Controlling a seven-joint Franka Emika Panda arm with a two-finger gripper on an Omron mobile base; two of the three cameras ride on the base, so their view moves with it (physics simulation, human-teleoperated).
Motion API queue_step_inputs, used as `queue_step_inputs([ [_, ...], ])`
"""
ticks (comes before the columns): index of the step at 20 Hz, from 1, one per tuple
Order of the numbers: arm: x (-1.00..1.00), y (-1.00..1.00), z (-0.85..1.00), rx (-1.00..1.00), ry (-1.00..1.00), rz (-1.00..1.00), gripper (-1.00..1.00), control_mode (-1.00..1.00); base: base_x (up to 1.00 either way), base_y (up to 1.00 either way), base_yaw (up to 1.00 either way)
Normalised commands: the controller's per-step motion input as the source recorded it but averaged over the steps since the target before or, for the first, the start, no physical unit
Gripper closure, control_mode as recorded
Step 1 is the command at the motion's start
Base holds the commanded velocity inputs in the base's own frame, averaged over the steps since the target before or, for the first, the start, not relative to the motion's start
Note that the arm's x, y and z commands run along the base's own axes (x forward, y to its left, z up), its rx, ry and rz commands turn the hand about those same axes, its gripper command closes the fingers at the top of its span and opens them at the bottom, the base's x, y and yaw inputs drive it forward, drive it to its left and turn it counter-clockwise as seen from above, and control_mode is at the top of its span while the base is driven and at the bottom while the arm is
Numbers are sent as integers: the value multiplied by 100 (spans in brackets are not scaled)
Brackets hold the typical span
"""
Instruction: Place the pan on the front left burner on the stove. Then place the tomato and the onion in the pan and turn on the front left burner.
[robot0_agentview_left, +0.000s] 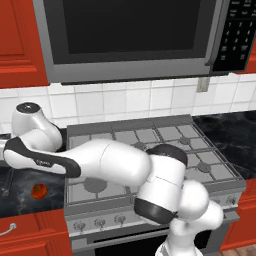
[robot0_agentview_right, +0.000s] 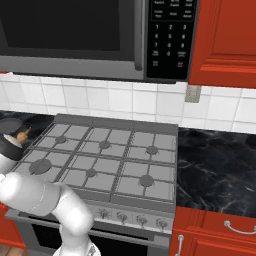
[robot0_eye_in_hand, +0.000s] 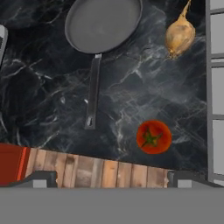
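Hovering with jaws spread wide and empty, the gripper (robot0_eye_in_hand: 109, 177) looks down on black marble counter (robot0_eye_in_hand: 39, 87) left of the stove (robot0_agentview_left: 150, 150). The pan (robot0_eye_in_hand: 103, 24), onion (robot0_eye_in_hand: 179, 36) and tomato (robot0_eye_in_hand: 153, 137) lie there; the digits on the microwave keypad are readable.

Bare counter (robot0_eye_in_hand: 43, 87) flanks the pan (robot0_eye_in_hand: 103, 24) handle; tomato (robot0_eye_in_hand: 153, 137) and onion (robot0_eye_in_hand: 179, 36) crowd the stove (robot0_eye_in_hand: 216, 87) side.

The far rim of the pan (robot0_eye_in_hand: 103, 24) is cut off by the top edge of the hand view. In the left base view, the left part of the stove (robot0_agentview_left: 165, 150) is hidden behind the arm, and the tomato (robot0_agentview_left: 39, 190) on the bench (robot0_agentview_left: 20, 192) is too small for detail. In the right base view, the onion (robot0_agentview_right: 22, 134) is a tiny speck beside the arm.
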Motion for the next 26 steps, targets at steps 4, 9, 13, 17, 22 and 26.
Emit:
queue_step_inputs([
  [4,11,0,-22,0,0,0,-100,-100,0,0,0],
  [9,21,0,-35,0,0,0,-100,-100,0,0,0],
  [13,16,1,-32,1,0,0,-100,-100,0,0,0],
  [17,10,7,-31,2,0,2,-100,-100,0,0,0],
  [22,6,7,-31,2,0,3,-100,-100,0,0,0],
  [26,19,12,-41,3,0,4,-100,-100,0,0,0],
])
